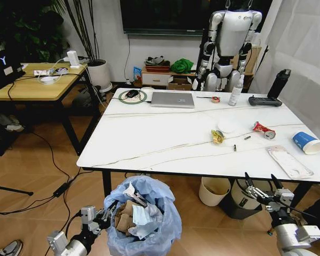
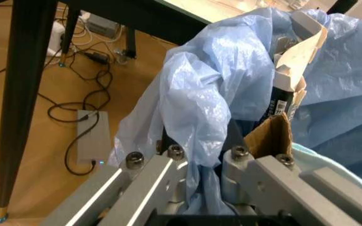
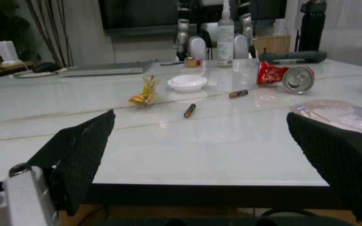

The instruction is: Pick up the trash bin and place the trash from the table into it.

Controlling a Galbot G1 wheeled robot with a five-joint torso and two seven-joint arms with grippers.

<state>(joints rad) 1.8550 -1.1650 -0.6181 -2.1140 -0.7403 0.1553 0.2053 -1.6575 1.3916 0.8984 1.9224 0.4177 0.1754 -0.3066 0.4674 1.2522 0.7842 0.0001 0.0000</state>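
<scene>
Two hands are at work below the near edge of the tabletop (image 1: 149, 138). The left hand (image 1: 104, 217) is clamped on the rim of the trash bin (image 1: 149, 224), its fingers (image 2: 168, 155) pinching a fold of the light-blue bag, and the bin hangs just beside it on its right, in front of the tabletop's edge. Inside the bag, close against this hand, sit torn brown cardboard (image 1: 122, 218), crumpled white paper and a pale blue face mask (image 1: 140, 214).

The right hand (image 1: 262, 184) is raised level with the tabletop's near edge, its two black padded fingers (image 3: 80, 155) spread wide apart with nothing between them. Straight ahead of it on the white marble surface lie the rest of the trash: a yellow wrapper (image 3: 145, 92), a small white dish (image 3: 187, 82), two little dark cylinders (image 3: 190, 110), a crushed red can (image 3: 286, 76), and, nearer this hand to its right, a flat clear packet (image 3: 344, 115) with a blue-white cup (image 1: 308, 142) beyond it. Far beyond the hand stand a grey laptop (image 1: 173, 99) and a spray bottle (image 3: 225, 33).
</scene>
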